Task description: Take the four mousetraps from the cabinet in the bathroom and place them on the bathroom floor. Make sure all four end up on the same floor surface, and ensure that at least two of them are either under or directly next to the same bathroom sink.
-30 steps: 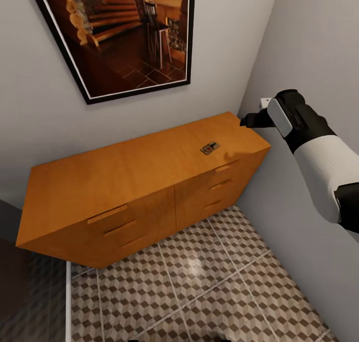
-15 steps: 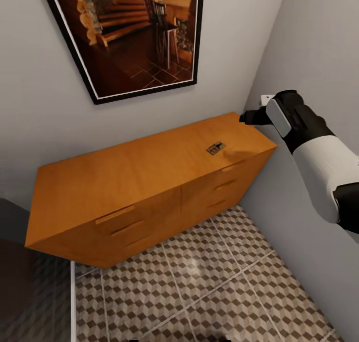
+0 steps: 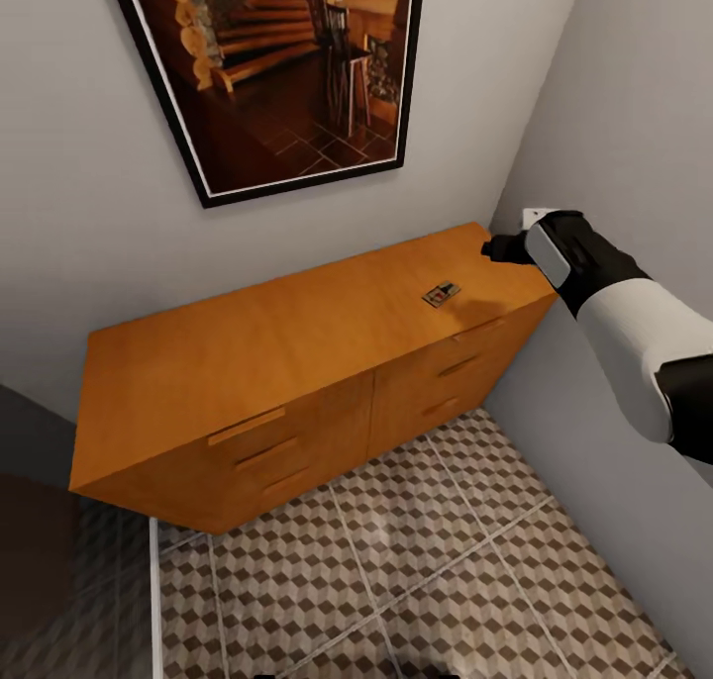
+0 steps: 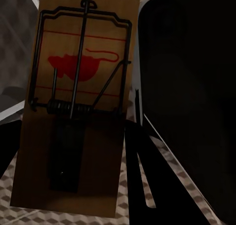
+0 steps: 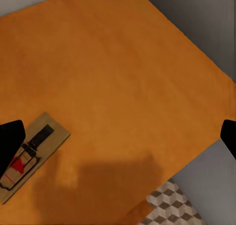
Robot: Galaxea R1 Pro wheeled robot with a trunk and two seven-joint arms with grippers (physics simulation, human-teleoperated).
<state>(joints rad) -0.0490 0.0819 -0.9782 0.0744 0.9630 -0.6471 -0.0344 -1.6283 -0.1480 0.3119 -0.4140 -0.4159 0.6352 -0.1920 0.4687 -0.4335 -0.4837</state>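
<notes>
Right end effector (image 3: 492, 247): over the far right corner of the cabinet top, fingers spread wide, grasping nothing
Left end effector (image 4: 73, 151): seemingly clenched on a mousetrap (image 4: 78, 102), though the dark wrist view leaves the fingers hard to make out
Second mousetrap (image 3: 442, 293): flat on the cabinet top, near its right end, just left of the right end effector
Cabinet (image 3: 297, 362): against the far wall, drawers shut
Bathroom floor (image 3: 396, 580): cube-pattern tiles in front of the cabinet
Framed picture (image 3: 287, 65): on the wall above the cabinet
</notes>
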